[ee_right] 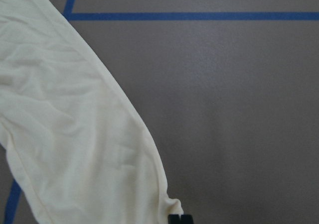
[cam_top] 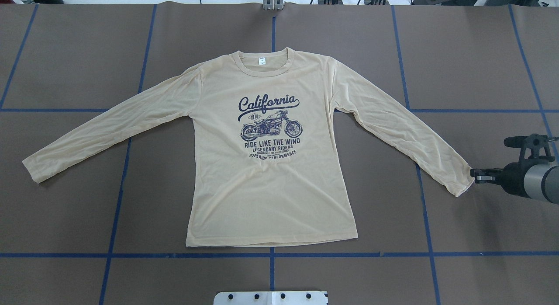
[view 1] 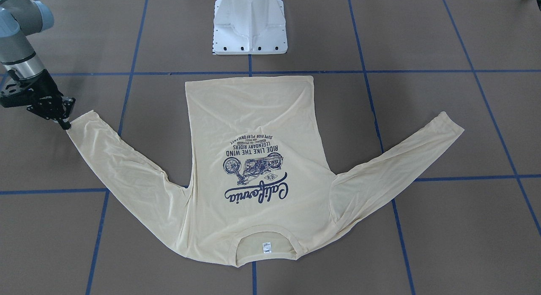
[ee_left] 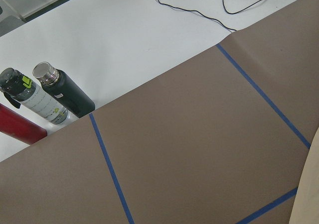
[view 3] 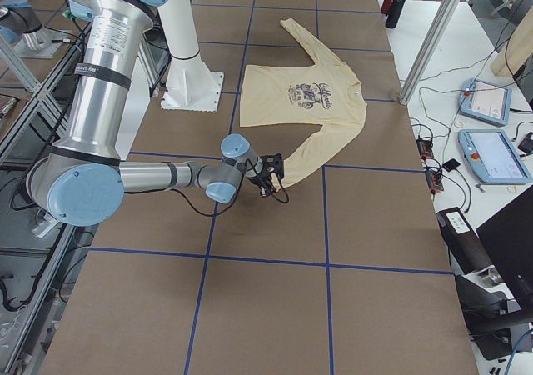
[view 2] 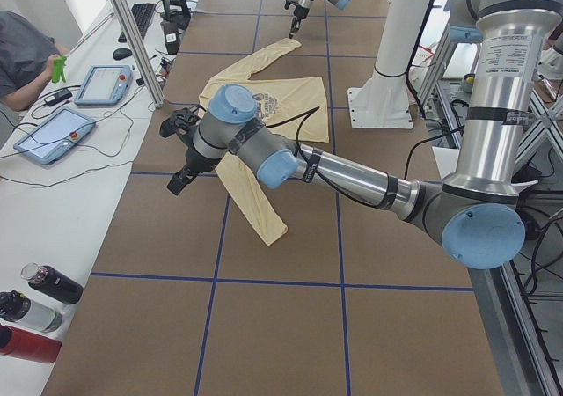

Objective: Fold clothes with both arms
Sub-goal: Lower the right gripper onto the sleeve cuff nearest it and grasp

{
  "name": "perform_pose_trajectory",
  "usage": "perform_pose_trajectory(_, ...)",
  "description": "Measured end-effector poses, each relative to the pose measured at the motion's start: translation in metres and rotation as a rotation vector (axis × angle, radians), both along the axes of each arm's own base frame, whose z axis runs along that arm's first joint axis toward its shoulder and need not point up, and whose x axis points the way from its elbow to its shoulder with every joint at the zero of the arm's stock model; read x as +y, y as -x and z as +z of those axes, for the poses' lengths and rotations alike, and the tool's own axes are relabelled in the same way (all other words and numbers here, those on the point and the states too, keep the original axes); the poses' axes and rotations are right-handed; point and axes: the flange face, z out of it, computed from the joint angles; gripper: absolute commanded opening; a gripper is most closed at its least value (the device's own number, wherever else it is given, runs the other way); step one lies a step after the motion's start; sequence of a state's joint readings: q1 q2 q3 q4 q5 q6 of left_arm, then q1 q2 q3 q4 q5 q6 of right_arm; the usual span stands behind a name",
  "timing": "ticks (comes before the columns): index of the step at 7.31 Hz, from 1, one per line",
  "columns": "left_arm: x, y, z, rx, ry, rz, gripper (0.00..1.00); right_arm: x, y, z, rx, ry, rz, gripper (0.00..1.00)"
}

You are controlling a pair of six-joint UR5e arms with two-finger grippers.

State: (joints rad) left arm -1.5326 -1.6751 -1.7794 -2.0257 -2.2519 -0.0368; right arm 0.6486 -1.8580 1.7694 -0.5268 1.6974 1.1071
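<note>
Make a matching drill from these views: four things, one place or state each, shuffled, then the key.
Things
A. shirt
B. right end effector
C. neck tag
D. bottles

Place or state
1. inside the collar
2. lying on the white surface beside the brown table cover
3. spread flat, print up
4. at the tip of a sleeve cuff

Pairs: A-3, B-4, C-1, D-2

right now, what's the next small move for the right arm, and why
Probably lift the sleeve cuff with the right tool. Its tips sit right at the cuff's edge, while the shirt lies flat and unfolded. It already grips the cuff.
</note>
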Motion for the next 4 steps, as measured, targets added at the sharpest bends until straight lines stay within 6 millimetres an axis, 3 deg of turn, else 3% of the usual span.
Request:
perform_pose_trajectory(2, 0.0, 0.0, 0.0, 0.0, 0.0, 0.0, 1.0, -0.021, -0.016, -0.029, -0.067, 0.0, 0.017, 0.0)
perform_pose_trajectory(4, 0.0, 0.0, 0.0, 0.0, 0.001, 0.0, 1.0, -0.074, 0.003, -0.081, -0.097, -0.006, 0.055, 0.0)
